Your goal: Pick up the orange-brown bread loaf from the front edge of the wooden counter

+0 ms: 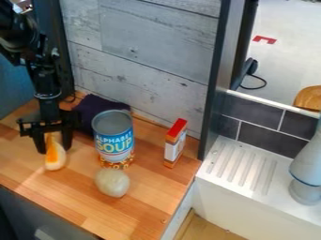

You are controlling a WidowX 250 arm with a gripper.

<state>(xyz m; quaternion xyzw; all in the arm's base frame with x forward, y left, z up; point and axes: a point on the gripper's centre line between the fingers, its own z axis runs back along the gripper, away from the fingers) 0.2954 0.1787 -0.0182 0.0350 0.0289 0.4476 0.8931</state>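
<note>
One black pincer (54, 147), fingers apart, astride the upper part of one orange-and-white piece (54, 158), which lies on the wooden table (81, 192) at eight o'clock from the soup can (114, 138). Also, from the can: dark cloth (94, 107), eleven o'clock; small red-topped carton (175, 144), upright, three o'clock; pale round item (112, 182), six o'clock.

A fixed camera looks down at a slant on the counter (147, 190).
</note>
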